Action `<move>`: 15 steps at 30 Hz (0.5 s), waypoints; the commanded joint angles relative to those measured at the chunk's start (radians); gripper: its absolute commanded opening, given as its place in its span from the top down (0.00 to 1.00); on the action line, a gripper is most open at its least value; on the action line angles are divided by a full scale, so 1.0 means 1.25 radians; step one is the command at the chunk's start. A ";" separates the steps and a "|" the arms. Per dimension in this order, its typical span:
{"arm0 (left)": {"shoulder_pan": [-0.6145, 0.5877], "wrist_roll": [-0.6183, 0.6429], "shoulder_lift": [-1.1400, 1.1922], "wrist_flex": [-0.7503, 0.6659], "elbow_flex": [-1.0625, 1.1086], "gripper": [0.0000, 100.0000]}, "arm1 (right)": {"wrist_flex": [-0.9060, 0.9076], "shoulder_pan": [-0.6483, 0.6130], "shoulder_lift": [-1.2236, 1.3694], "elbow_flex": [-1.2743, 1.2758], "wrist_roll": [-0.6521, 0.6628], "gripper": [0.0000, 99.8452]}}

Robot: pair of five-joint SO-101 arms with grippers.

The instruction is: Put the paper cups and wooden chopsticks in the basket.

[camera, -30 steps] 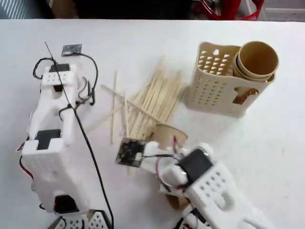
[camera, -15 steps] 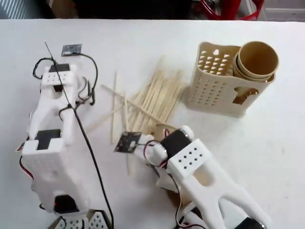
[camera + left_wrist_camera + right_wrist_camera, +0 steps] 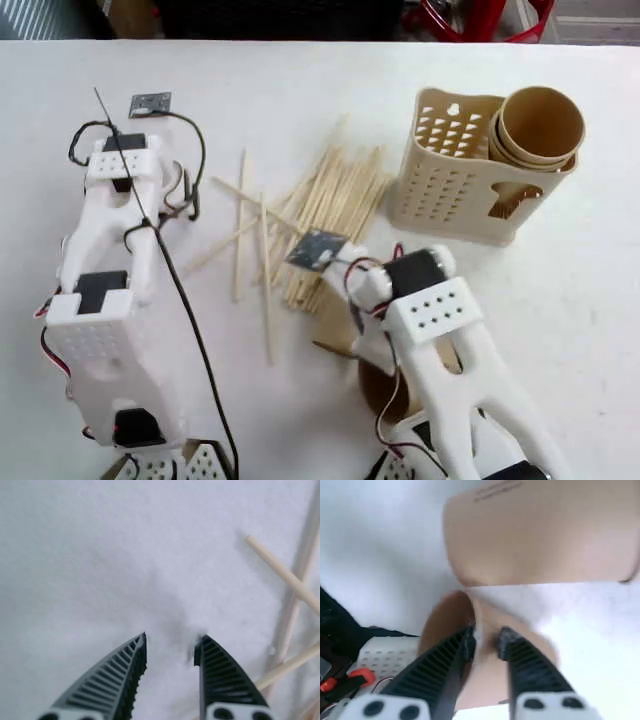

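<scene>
paper cups (image 3: 540, 125) stood stacked in the basket (image 3: 445, 190) and chopsticks (image 3: 325, 205) lay strewn on the table (image 3: 300, 80) as the right gripper (image 3: 485, 635) pinched a loose cup (image 3: 442, 625), the left gripper (image 3: 170, 645) spread.

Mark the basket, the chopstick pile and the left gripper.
basket (image 3: 450, 195): high view, perforated front wall.
chopstick pile (image 3: 325, 205): high view, middle of the heap.
left gripper (image 3: 171, 642): left wrist view, midway between its fingertips.

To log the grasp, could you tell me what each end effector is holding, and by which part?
The right end effector seems to pinch a paper cup by its rim wall; the left end effector holds nothing.
</scene>
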 commanded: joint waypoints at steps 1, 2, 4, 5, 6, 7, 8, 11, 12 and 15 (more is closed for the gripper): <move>-0.008 0.004 -0.045 -0.006 -0.006 0.83 | -0.019 0.106 0.002 -0.025 0.091 0.98; -0.008 0.004 -0.045 -0.006 -0.006 0.83 | -0.020 0.136 -0.002 -0.027 0.108 0.98; -0.008 0.004 -0.045 -0.007 -0.006 0.83 | -0.037 0.207 -0.007 -0.038 0.131 0.98; -0.008 0.004 -0.045 -0.007 -0.006 0.83 | -0.042 0.252 -0.006 -0.052 0.141 0.98; -0.008 0.004 -0.045 -0.007 -0.006 0.83 | -0.045 0.301 -0.004 -0.066 0.156 0.98; -0.008 0.004 -0.045 -0.007 -0.006 0.83 | -0.051 0.344 -0.004 -0.080 0.174 0.98; -0.008 0.004 -0.045 -0.009 -0.006 0.83 | -0.057 0.385 -0.006 -0.090 0.196 0.98; -0.008 0.004 -0.045 -0.010 -0.006 0.83 | -0.061 0.485 -0.006 -0.108 0.252 0.98; -0.008 0.004 -0.045 -0.010 -0.006 0.83 | -0.061 0.512 -0.006 -0.114 0.263 0.98; -0.006 0.004 -0.045 -0.010 -0.006 0.83 | -0.066 0.587 -0.007 -0.163 0.254 0.98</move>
